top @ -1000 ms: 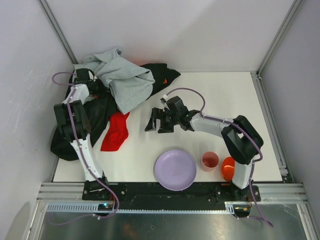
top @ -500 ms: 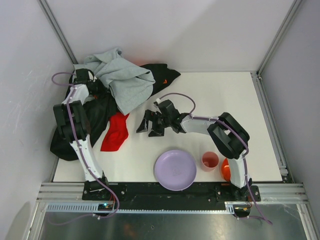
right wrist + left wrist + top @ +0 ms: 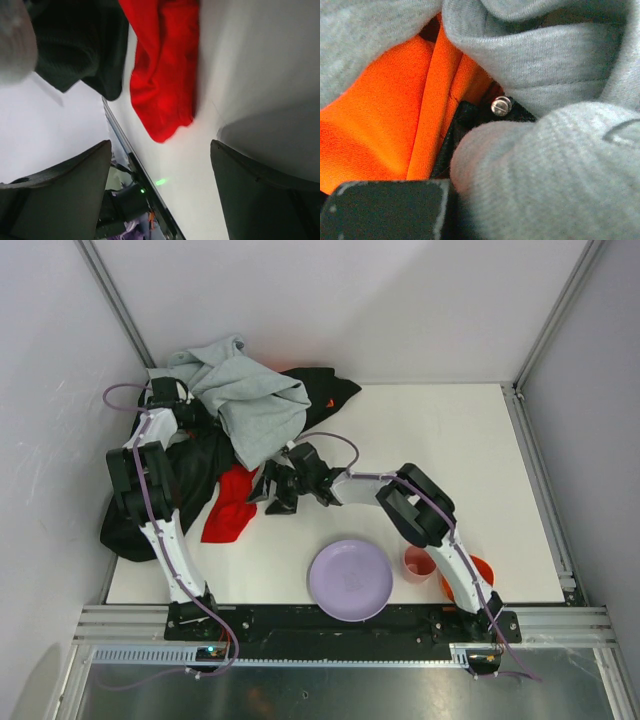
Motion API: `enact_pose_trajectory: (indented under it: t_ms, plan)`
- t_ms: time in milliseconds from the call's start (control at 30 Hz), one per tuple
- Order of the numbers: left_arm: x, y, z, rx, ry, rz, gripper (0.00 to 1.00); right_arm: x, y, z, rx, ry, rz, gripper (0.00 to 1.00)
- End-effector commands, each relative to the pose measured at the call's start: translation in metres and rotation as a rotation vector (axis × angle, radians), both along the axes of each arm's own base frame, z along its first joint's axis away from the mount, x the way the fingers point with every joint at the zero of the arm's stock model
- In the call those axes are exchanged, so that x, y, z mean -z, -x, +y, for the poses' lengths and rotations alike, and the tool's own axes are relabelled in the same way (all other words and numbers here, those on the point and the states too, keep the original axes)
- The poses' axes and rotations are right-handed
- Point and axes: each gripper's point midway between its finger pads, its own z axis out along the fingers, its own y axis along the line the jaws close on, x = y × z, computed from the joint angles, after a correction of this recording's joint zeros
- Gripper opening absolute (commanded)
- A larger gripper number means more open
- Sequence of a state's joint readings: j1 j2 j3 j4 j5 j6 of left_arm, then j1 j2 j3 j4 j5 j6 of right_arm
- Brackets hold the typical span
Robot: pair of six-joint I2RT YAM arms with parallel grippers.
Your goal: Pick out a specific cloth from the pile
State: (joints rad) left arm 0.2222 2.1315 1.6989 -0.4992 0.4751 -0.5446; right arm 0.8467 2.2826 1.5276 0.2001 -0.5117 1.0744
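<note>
The red cloth lies flat on the white table at the front right edge of the pile, partly on the black garment. The light gray sweatshirt drapes over the pile's top, with a bit of orange garment showing. My right gripper is open, low, just right of the cloth; in its wrist view the cloth lies ahead of the spread fingers. My left gripper is buried in the pile, its jaws filled with gray sweatshirt beside the orange garment.
A lilac plate, a red cup and an orange bowl stand near the front edge, right of the cloth. The enclosure's left wall stands close behind the pile.
My right gripper has moved left across the table, open, up to the red cloth's right edge. The left arm and the pile have not moved.
</note>
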Motion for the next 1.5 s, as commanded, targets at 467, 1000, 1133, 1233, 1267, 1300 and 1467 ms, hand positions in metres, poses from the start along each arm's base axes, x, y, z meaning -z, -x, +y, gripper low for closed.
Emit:
enact_pose_trajectory:
  t_ms: [467,1000,1133,1233,1267,1300,1467]
  plan:
    - [0.014,0.034,0.025,-0.038,-0.041,0.137,0.01,-0.006,-0.018,0.077,-0.038,-0.105,0.107,0.58]
    - [0.017,0.034,0.027,-0.040,-0.034,0.143,0.01,0.010,0.001,0.063,-0.040,-0.043,0.115,0.00]
    - [0.016,0.034,0.026,-0.039,-0.035,0.141,0.01,0.010,0.004,0.037,0.000,-0.027,0.105,0.00]
    - [0.017,0.034,0.026,-0.040,-0.035,0.142,0.01,0.015,0.008,0.013,0.028,-0.002,0.109,0.00]
    - [0.017,0.034,0.026,-0.040,-0.034,0.142,0.01,0.015,0.010,0.006,0.035,0.007,0.104,0.00]
    - [0.017,0.034,0.026,-0.039,-0.033,0.142,0.01,0.016,0.011,0.000,0.039,0.017,0.104,0.00]
    - [0.017,0.034,0.026,-0.038,-0.031,0.143,0.01,0.017,0.018,-0.014,0.031,0.041,0.091,0.00]
